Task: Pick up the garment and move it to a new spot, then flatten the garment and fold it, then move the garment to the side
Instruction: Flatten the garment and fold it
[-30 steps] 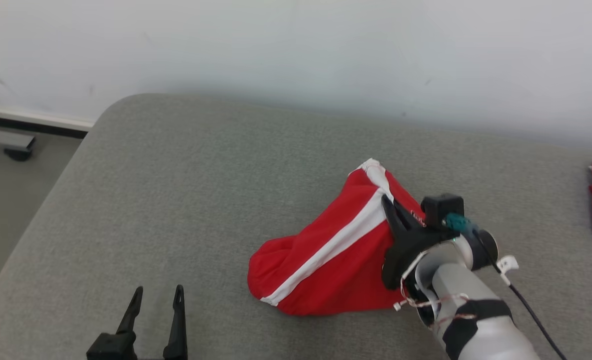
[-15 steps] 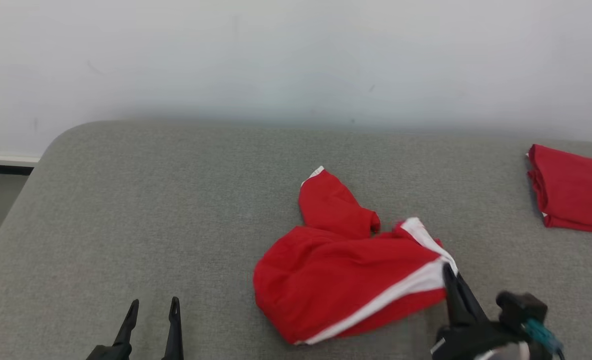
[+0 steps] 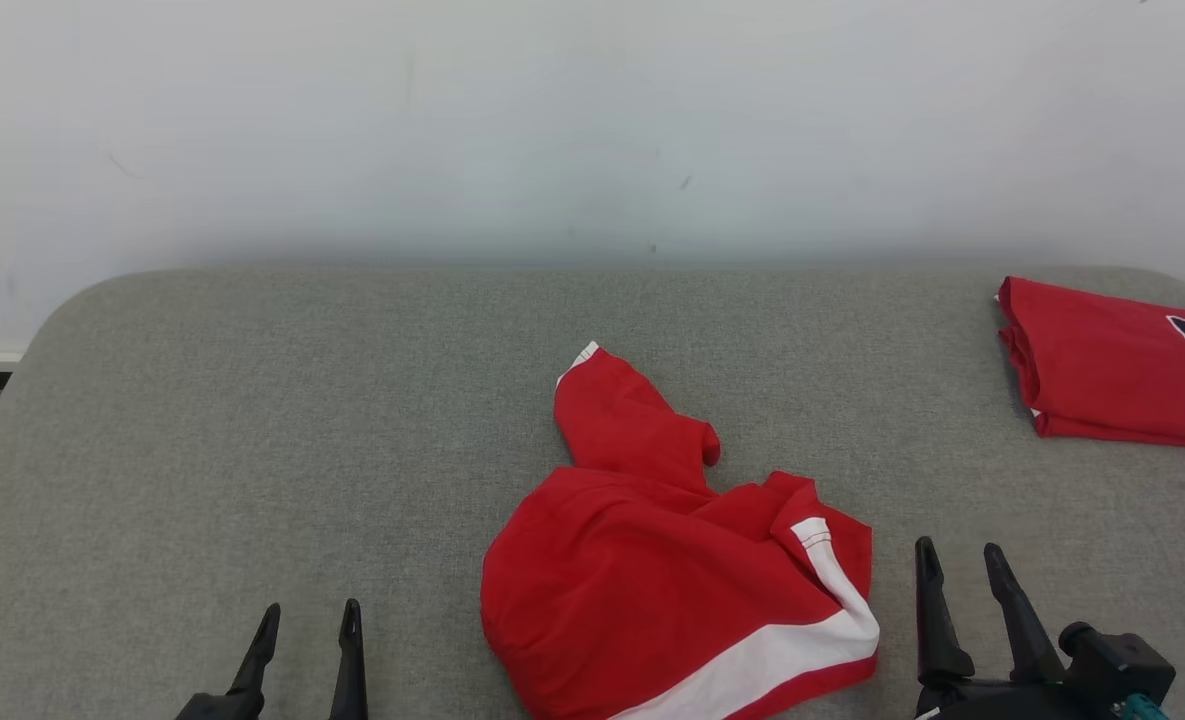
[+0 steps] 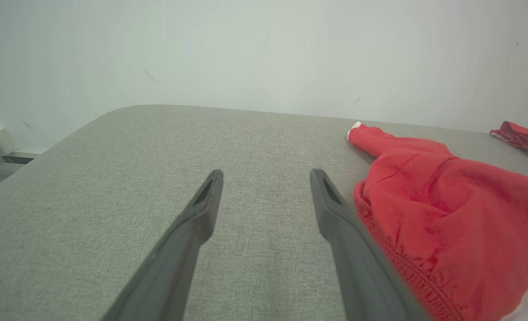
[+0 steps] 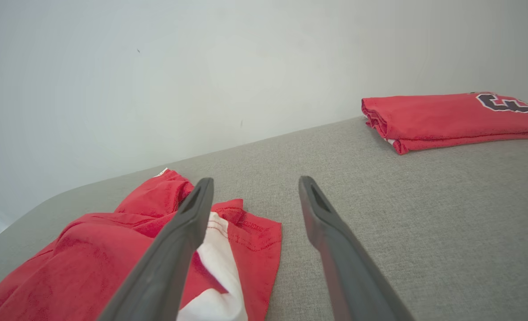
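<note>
The garment (image 3: 652, 590) is a crumpled red heap with a white stripe, lying on the grey padded surface (image 3: 252, 420) near the front middle. My right gripper (image 3: 958, 548) stands open just to its right, empty, its fingers apart from the cloth. In the right wrist view the garment (image 5: 112, 240) lies left of and under the left finger of my right gripper (image 5: 255, 179). My left gripper (image 3: 310, 610) is open at the lower left, well clear of the cloth. In the left wrist view the garment (image 4: 446, 214) lies beside the right finger of that gripper (image 4: 266, 174).
A folded red jersey (image 3: 1112, 370) with dark lettering lies at the far right of the surface, also seen as the folded jersey (image 5: 446, 116) in the right wrist view. A white wall (image 3: 592, 120) runs behind. The surface's rounded left edge (image 3: 12, 380) drops to the floor.
My right gripper has opened, let go of the garment and drawn back to the lower right. The garment has slumped onto the surface. The head camera has turned, shifting the whole picture.
</note>
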You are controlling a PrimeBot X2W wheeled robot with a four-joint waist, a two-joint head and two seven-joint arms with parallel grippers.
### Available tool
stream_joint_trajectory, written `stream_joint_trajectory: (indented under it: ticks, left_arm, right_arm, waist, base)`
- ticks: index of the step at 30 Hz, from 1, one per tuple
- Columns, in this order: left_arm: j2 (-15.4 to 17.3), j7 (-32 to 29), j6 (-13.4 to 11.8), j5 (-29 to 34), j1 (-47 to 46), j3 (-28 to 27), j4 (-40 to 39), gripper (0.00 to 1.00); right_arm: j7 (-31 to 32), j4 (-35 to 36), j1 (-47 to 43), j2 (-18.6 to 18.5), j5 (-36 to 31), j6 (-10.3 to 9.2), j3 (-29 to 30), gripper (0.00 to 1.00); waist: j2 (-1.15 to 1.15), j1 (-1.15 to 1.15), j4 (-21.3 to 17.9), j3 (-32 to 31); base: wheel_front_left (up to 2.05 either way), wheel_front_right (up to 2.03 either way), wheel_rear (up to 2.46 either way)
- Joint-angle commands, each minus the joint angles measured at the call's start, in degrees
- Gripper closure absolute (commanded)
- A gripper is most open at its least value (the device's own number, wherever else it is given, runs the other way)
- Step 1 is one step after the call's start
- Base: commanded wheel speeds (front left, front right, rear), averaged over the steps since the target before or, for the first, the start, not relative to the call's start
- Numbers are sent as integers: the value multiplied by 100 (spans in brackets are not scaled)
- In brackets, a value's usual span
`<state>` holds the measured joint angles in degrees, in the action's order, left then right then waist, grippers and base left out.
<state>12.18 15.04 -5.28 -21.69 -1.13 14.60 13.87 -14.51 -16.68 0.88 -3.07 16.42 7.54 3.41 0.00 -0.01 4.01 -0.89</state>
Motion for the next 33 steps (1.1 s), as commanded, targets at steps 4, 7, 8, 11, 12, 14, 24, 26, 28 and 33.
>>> stream_joint_trajectory:
  ticks: [4,7,8,11,12,14,24,26,28,33]
  left_arm:
    - [-14,17,17,-1,113,-3,9,0]
    - [-34,17,65,18,148,55,52,0]
    - [-37,17,66,30,153,89,73,0]
    - [-57,-23,192,56,253,269,205,0]
    - [-67,-33,229,68,259,329,246,0]
    - [-104,-84,335,100,250,492,336,0]
    - [-521,-155,798,-41,53,1036,1281,0]
    - [-586,-125,855,-107,-40,1035,1537,0]
    - [-621,-82,887,-129,-151,1018,1743,0]
    - [-677,-7,1017,-218,-456,927,2042,100]
  right_arm:
    - [-60,474,-211,25,-125,-14,40,0]
    - [-60,704,-315,27,-167,-14,-16,0]
    - [-62,775,-350,27,-208,-14,-26,0]
    - [-64,997,-481,26,-288,-14,-99,0]
    - [-65,1040,-496,26,-295,-14,-117,0]
    - [-66,1122,-532,25,-297,-14,-134,0]
    - [-26,1111,-523,26,-322,-14,-236,0]
    - [-19,1110,-509,25,-338,-14,-238,0]
    - [-13,1114,-502,26,-340,-14,-225,0]
    - [-17,1137,-531,26,-350,-14,-174,0]
  waist:
    - [0,1,-83,-63]
    - [0,1,-121,-88]
    - [0,1,-134,-94]
    - [0,1,-211,-108]
    - [0,1,-236,-108]
    - [0,1,-302,-105]
    - [0,1,-795,-6]
    - [0,1,-898,17]
    - [0,1,-975,36]
    - [0,1,-1003,62]
  base:
    - [0,0,0]
    - [0,0,0]
    - [0,0,0]
    - [0,0,0]
    - [0,0,0]
    - [0,0,0]
    - [0,0,0]
    - [0,0,0]
    - [0,0,0]
    - [0,0,0]
